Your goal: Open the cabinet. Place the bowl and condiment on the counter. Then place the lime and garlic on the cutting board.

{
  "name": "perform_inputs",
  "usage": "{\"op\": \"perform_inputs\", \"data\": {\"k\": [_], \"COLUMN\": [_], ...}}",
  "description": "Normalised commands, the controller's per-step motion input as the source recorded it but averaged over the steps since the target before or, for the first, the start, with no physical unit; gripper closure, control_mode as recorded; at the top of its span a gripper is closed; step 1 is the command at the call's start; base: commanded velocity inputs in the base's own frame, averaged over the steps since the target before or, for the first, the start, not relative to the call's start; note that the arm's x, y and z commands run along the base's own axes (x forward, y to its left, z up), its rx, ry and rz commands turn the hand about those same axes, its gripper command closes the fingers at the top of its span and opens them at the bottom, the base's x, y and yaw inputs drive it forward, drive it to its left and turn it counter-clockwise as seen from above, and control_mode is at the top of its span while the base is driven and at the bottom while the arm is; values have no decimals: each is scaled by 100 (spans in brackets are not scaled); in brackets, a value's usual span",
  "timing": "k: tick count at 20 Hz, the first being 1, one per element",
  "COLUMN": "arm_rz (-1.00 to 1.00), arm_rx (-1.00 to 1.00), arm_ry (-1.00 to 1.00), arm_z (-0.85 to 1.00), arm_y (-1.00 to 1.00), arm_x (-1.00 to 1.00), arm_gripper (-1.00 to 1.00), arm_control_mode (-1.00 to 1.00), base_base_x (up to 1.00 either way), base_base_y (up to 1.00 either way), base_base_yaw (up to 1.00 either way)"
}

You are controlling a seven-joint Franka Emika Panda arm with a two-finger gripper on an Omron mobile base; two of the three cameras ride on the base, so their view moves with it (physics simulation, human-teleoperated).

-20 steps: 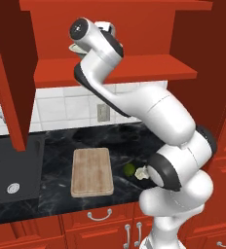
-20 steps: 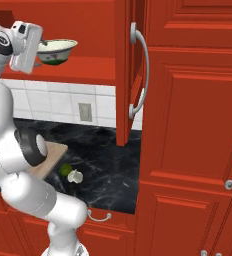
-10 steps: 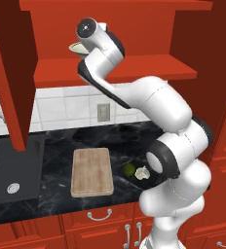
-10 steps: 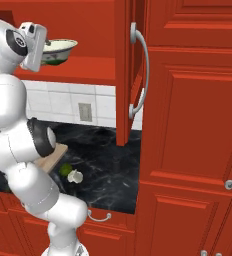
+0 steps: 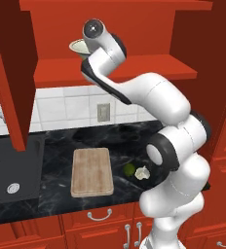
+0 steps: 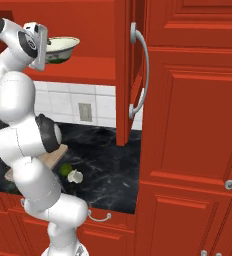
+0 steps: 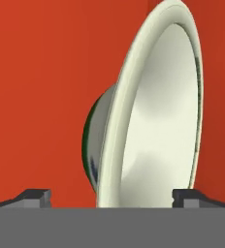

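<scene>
Reaching into the open cabinet (image 6: 130, 75), the gripper (image 7: 112, 196) spreads wide around the bowl (image 7: 153, 111) rim on the shelf (image 5: 110, 68).

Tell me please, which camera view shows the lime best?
The left base view shows the lime best: it lies in the open on the counter, between the cutting board and the garlic. In the right base view the lime sits beside the arm, about the same size and almost wholly in view.
</scene>
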Motion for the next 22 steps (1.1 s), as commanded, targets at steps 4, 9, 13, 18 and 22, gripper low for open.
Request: {"op": "perform_inputs", "data": {"k": [4, 9, 13, 18, 22], "arm_rz": [10, 1, 0, 0, 0], "arm_rx": [-1, 0, 0, 0, 1], "arm_ry": [0, 0, 0, -7, -1], "arm_z": [-13, -5, 0, 0, 3], "arm_y": [0, 0, 0, 9, 0], "arm_x": [8, -9, -75, -100, -100], "arm_gripper": [100, 100, 100, 100, 100], "arm_control_mode": [-100, -100, -100, -100, -100], "base_base_x": [0, 0, 0, 0, 0], "base_base_y": [0, 0, 0, 0, 0], "base_base_yaw": [0, 0, 0, 0, 0]}}
